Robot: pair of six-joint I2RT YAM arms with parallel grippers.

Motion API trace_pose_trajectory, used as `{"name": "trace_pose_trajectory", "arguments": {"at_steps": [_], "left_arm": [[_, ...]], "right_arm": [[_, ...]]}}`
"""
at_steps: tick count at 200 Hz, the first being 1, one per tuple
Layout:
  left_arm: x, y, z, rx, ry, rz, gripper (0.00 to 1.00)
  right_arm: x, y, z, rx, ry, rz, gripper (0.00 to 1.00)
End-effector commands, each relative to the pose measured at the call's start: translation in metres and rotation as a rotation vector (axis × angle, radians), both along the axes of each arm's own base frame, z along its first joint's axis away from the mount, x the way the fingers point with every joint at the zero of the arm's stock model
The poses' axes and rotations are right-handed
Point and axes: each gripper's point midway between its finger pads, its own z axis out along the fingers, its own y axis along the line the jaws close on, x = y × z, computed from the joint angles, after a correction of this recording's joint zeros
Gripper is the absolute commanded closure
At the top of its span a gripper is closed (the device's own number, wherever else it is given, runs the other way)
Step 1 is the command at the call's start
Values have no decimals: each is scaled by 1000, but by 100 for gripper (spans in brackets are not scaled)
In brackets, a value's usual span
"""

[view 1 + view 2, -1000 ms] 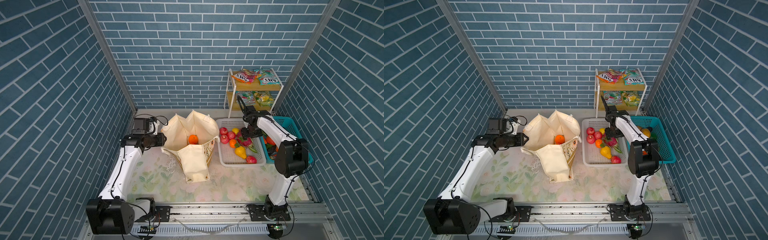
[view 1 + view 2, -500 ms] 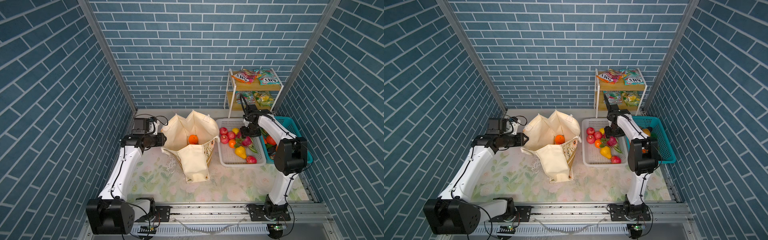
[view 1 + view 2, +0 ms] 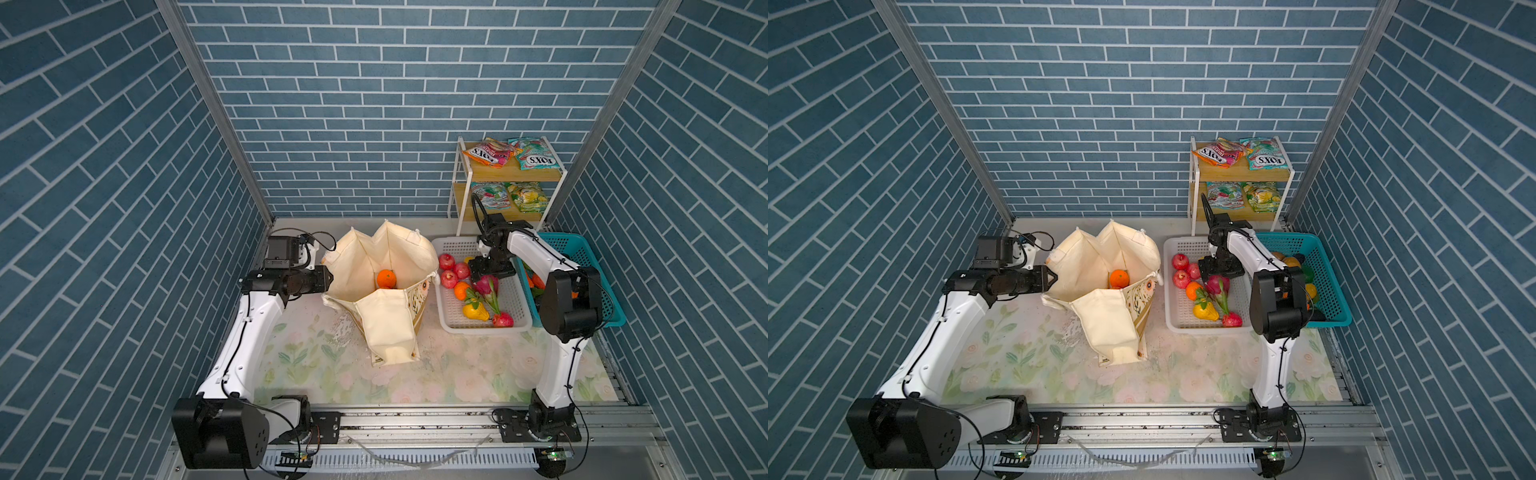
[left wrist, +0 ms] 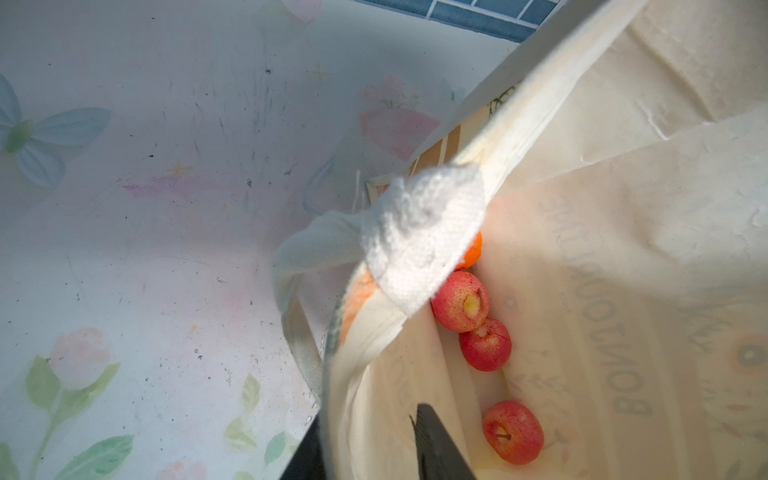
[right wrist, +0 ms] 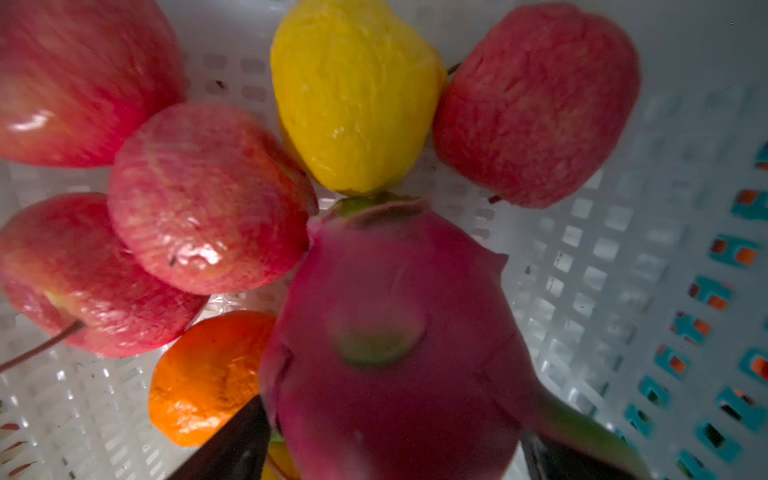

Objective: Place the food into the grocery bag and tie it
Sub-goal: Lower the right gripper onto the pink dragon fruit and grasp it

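both sides busy: left claw [image 4: 370,428] pinches grocery bag [image 4: 623,208] rim; right claw [image 5: 390,432] straddles dragon fruit [image 5: 386,311], grip unclear.

Matt cream grocery bag [image 3: 388,332] of coarse woven cloth, with a thick white knitted handle [image 4: 419,232]. Glossy, waxy apples [image 5: 208,199] and a smooth, duller dragon fruit [image 5: 395,332] in a perforated white plastic basket [image 5: 582,232]. Shiny, crinkled snack packets [image 3: 486,151] on a wooden shelf [image 3: 540,175].
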Motion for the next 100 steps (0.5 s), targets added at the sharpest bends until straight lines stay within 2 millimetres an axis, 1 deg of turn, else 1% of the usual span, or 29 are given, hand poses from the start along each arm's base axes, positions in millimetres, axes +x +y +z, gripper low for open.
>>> {"name": "trace_pose_trajectory", "arguments": {"at_steps": [1, 16, 33, 62, 82, 100], "left_arm": [[-4, 0, -6, 8, 22, -3, 64], [-4, 0, -6, 9, 21, -2, 64], [-4, 0, -6, 9, 21, -2, 64], [-4, 0, -6, 8, 20, -3, 64], [-4, 0, -5, 8, 19, -3, 64], [-4, 0, -5, 8, 18, -3, 64]], "right_arm": [[-3, 2, -17, 5, 42, 11, 1], [-3, 5, -19, 17, 44, 6, 2], [-2, 5, -18, 22, 39, -5, 5], [-1, 6, -11, 31, 23, -20, 14], [0, 5, 1, 29, -2, -28, 20], [-1, 1, 17, 23, -35, -43, 23]]}}
